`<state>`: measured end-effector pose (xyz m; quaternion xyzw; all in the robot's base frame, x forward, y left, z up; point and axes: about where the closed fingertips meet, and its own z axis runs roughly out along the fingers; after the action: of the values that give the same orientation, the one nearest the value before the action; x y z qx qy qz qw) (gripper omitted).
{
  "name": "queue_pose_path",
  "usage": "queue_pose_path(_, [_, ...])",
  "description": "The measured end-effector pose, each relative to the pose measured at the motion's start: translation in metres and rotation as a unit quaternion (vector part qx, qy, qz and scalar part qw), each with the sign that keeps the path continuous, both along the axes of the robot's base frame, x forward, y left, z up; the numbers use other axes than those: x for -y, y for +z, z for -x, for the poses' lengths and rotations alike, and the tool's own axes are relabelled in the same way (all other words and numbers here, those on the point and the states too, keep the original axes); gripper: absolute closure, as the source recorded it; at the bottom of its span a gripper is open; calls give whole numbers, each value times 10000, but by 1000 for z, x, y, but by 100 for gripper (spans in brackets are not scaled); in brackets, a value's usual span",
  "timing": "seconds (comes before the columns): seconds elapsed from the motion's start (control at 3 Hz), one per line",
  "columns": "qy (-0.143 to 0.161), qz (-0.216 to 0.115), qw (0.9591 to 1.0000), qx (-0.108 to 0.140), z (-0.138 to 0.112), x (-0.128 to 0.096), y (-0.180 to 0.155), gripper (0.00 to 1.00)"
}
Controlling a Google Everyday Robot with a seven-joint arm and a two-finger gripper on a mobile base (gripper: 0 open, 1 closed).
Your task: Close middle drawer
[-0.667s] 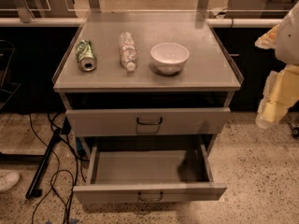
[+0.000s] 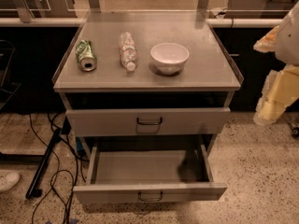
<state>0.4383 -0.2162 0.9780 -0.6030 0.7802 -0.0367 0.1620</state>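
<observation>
While the middle drawer (image 2: 150,192) stands pulled far out below the table (image 2: 210,76), its tray open to view, the gripper (image 2: 268,111) hangs at the right edge, well apart from the drawer front; it is open, though whether it is moving cannot be told. The upper drawer (image 2: 149,121) sits slightly out. A can (image 2: 86,55), bottle (image 2: 127,51) and bowl (image 2: 169,57) rest on top.

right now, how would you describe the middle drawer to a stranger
Find the grey cabinet with a green can, plastic bottle and white bowl on top; the gripper hangs off to its right. The middle drawer is the lower of two fronts showing, pulled far out with its tray exposed, unlike the barely open drawer above.
</observation>
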Motion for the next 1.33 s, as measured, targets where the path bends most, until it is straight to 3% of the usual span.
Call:
queue_pose_path(0.33, [0, 0, 10000, 0, 0, 0, 0, 42])
queue_pose_path(1.0, [0, 0, 10000, 1, 0, 0, 0, 89])
queue_pose_path(1.33, [0, 0, 10000, 1, 0, 0, 0, 100])
